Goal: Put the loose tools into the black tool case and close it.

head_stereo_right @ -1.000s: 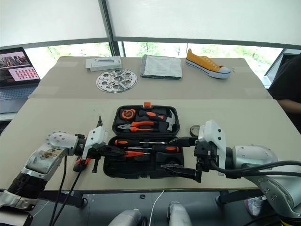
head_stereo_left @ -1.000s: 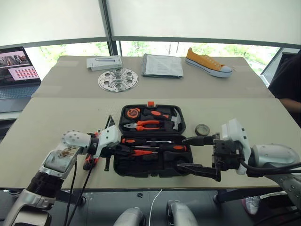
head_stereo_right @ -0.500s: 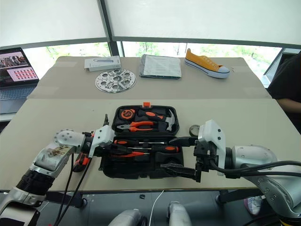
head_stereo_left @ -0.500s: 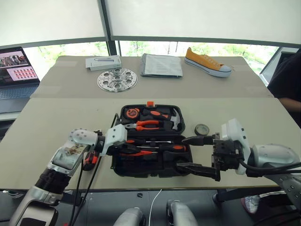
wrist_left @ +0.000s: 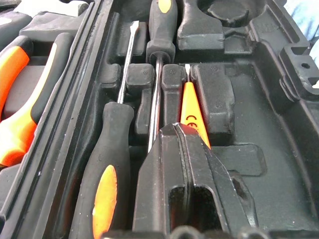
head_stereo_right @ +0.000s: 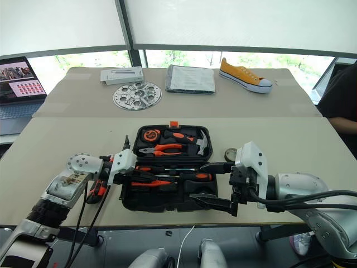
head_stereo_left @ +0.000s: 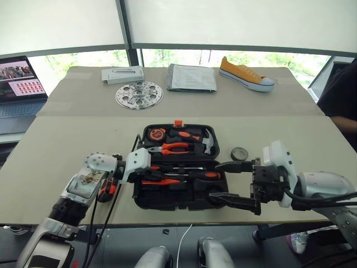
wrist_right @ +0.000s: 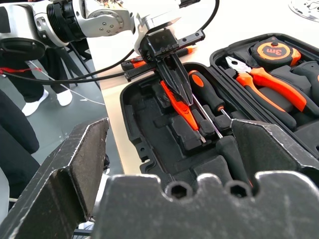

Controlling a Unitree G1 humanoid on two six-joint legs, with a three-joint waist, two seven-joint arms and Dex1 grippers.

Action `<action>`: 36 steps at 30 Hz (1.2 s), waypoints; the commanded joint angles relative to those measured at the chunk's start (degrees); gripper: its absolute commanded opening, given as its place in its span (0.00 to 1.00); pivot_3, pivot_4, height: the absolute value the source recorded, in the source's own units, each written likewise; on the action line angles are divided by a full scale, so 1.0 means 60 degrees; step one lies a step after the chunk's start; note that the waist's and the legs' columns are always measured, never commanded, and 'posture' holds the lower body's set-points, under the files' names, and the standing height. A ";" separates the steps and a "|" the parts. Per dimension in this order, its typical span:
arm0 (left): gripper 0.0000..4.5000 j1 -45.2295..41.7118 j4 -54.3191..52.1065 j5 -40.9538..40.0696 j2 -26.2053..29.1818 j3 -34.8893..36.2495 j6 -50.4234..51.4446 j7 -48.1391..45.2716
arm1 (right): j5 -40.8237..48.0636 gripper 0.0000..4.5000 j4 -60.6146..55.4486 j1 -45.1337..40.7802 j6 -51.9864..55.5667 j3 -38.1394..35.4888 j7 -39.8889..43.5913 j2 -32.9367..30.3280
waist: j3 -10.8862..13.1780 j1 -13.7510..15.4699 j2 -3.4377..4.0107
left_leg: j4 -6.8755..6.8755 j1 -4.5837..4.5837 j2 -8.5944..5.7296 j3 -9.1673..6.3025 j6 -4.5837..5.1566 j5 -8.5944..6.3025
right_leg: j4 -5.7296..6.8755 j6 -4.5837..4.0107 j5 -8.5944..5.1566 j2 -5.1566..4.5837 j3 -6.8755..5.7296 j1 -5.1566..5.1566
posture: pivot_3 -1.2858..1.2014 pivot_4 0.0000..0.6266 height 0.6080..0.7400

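The black tool case lies open in the middle of the table. Two black-and-orange screwdrivers rest in slots of its near half. My left gripper is shut, and its fingertips lie on top of the slim orange tool in its slot. My right gripper hangs open over the case's front right corner, holding nothing. The small tape roll sits on the table right of the case. A black-and-orange knife-like tool lies left of the case, partly hidden by my left arm.
The case's far half holds orange pliers, a hammer and a tape measure. On the far table are a metal disc, a white box, a grey packet and a yellow shoe. A laptop stands far left.
My left gripper has slid right and sunk a little into the case's near half, over the slim orange tool. The right arm has stayed still.
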 commanded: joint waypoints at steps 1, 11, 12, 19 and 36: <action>0.18 0.0601 -0.1241 -0.0878 0.0594 0.1056 0.1255 0.0298 | -0.0486 1.00 0.0227 -0.0615 -0.0370 0.0193 0.0182 0.0010 | 0.0000 -0.0053 0.0000 | -0.0002 0.0000 0.0002 0.0004 0.0000 0.0000 | 0.0000 0.0000 0.0000 0.0005 0.0001 -0.0004 | 0.52 0.24 0.98; 1.00 0.5067 -0.4558 -0.2868 0.1257 0.7450 0.5240 0.3351 | -0.1533 1.00 0.1734 -0.2758 -0.1365 0.1398 0.2014 0.0448 | 0.0004 -0.0189 0.0002 | -0.0030 0.0004 0.0013 0.0007 0.0000 -0.0001 | -0.0012 -0.0002 -0.0002 0.0045 -0.0023 -0.0023 | 0.52 0.24 0.98; 1.00 0.5673 -0.4863 -0.2840 0.1136 0.7975 0.5389 0.3598 | -0.1703 1.00 0.1882 -0.2846 -0.1486 0.1559 0.2224 0.0486 | 0.0004 -0.0203 0.0001 | -0.0033 0.0005 0.0013 0.0007 0.0000 -0.0002 | -0.0014 -0.0002 -0.0002 0.0077 -0.0022 -0.0022 | 0.52 0.24 0.98; 1.00 0.7901 -0.6667 -0.2992 0.0292 0.9146 0.6362 0.4944 | -0.2437 1.00 0.2633 -0.3308 -0.2045 0.2293 0.3076 0.0939 | 0.0008 0.0024 -0.0001 | -0.0029 0.0007 0.0009 0.0008 -0.0035 -0.0023 | -0.0020 -0.0002 -0.0003 0.0067 -0.0019 -0.0006 | 0.52 0.24 0.98; 1.00 0.3169 -0.5892 -0.3022 -0.0031 0.5358 1.1674 0.9125 | -0.2704 1.00 0.1427 -0.2360 -0.1861 0.2000 0.2595 0.1094 | 0.0005 0.0007 -0.0006 | -0.0030 0.0035 0.0004 0.0004 -0.0091 -0.0041 | 0.0007 -0.0009 0.0003 0.0084 0.0005 0.0000 | 0.52 0.24 0.98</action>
